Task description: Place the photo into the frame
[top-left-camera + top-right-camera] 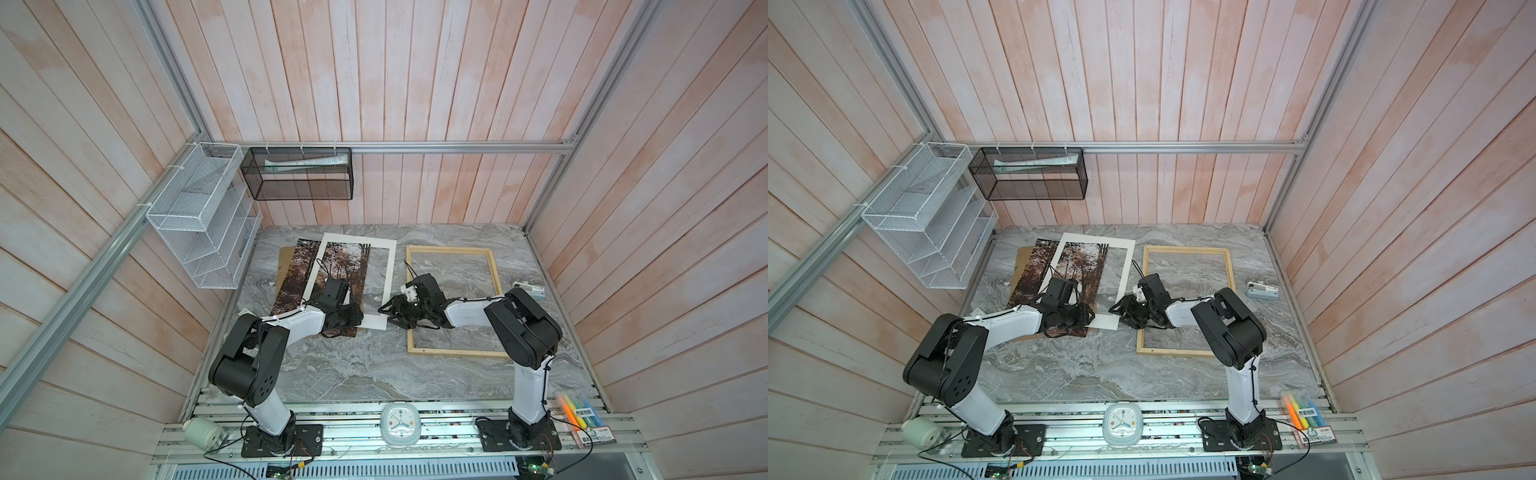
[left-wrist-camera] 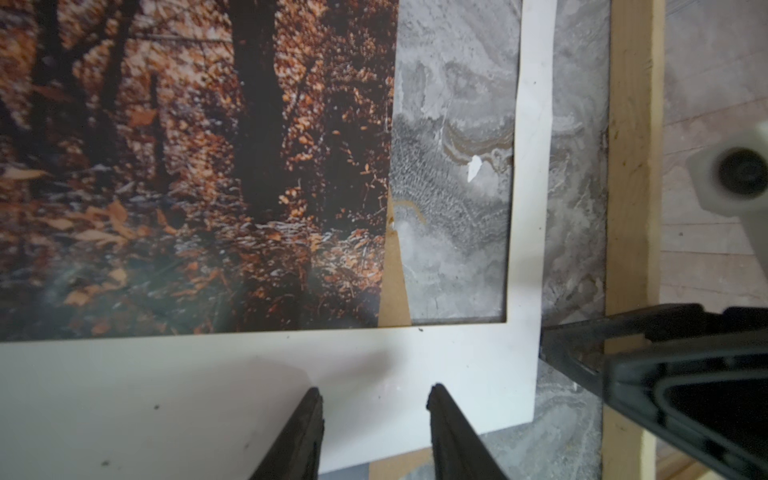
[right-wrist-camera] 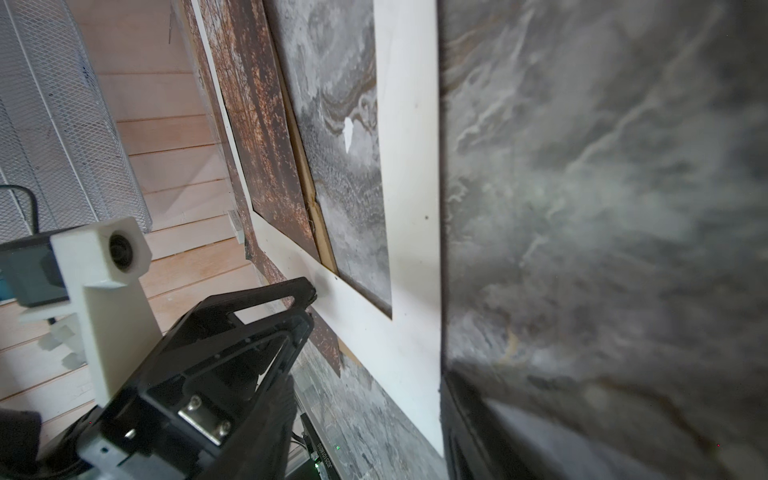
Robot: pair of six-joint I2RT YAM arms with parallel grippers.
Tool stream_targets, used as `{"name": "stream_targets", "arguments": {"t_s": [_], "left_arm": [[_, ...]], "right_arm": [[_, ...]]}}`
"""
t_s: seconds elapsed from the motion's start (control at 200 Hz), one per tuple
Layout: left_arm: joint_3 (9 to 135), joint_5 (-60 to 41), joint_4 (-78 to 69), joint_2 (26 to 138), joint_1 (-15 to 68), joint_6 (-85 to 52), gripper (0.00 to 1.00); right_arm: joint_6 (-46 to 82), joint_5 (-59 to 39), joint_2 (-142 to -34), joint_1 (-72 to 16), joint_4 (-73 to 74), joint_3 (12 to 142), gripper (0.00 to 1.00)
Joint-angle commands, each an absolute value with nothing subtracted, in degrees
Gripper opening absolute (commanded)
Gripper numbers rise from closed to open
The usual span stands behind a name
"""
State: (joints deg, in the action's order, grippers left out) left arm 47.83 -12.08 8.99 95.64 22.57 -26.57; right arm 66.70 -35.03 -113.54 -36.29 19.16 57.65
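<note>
The photo (image 1: 293,274) lies left on the worktop (image 1: 353,374), partly under a white mat (image 1: 359,241). The frame (image 1: 457,353) lies flat beside it, worktop showing inside. The left hand (image 2: 376,399), half-spread and empty, is over the mat's near border. The right hand (image 1: 388,316) is at the mat's corner, grip unclear. A black wall basket (image 1: 299,191) holds perhaps a pale tube (image 1: 299,164).

Stack left on table (image 1: 374,374): board (image 1: 285,257) at bottom, photo (image 1: 299,270) on it, mat (image 1: 361,240) on top, shifted right. Frame (image 1: 457,351) flat on table just right of mat, not touching.
</note>
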Motion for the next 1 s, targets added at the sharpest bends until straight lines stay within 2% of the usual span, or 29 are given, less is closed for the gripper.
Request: {"name": "stream_targets", "arguments": {"t_s": [0.0, 0.995], "left_arm": [[46.23, -13.10, 10.33, 96.97, 22.85, -26.02, 0.44], [45.71, -13.59, 9.83, 97.14, 22.84, -25.75, 0.44]], "right_arm": [[68.40, -37.78, -114.35, -36.57, 24.06, 57.14, 0.57], [70.22, -41.04, -116.81, -37.27, 31.11, 59.84, 0.53]]}}
